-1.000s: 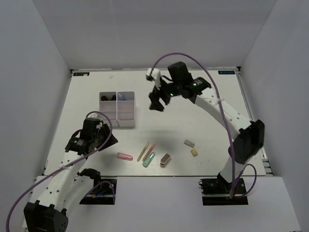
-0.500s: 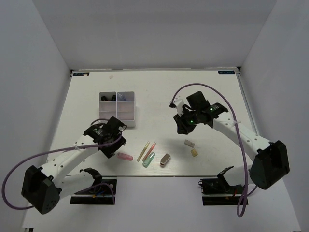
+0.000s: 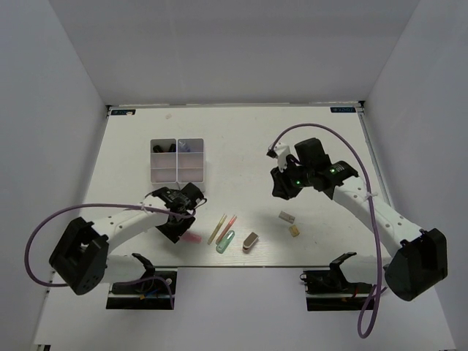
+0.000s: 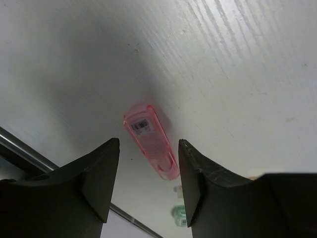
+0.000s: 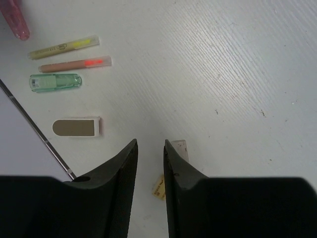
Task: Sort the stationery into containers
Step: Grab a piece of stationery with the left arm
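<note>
White walls (image 3: pixel 234 51) flank table (image 3: pixel 241 139) bearing organizer box (image 3: pixel 189 187).

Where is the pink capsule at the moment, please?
In the top view, the pink capsule lies front-left, just left of the yellow pen, beneath the open left gripper.

Left arm (image 3: pixel 124 223): white link shells, black joint housings, bulky black shoulder block at 9 o'clock end.
Right arm (image 3: pixel 373 212): same white-and-black build; green indicator lights (image 3: pixel 296 175) glowing on black wrist housing; small white connector at 12 o'clock end.
Purple cable (image 3: pixel 316 126) loops free of shells, one per arm.
Black base mount (image 3: pixel 333 281) under each arm.
Left claw (image 4: pixel 147 148): two broad matte-black fingers, curved inner faces, faint scuffs.
Right claw (image 5: pixel 150 146): same black fingers, tapered tips, slight sheen.
</note>
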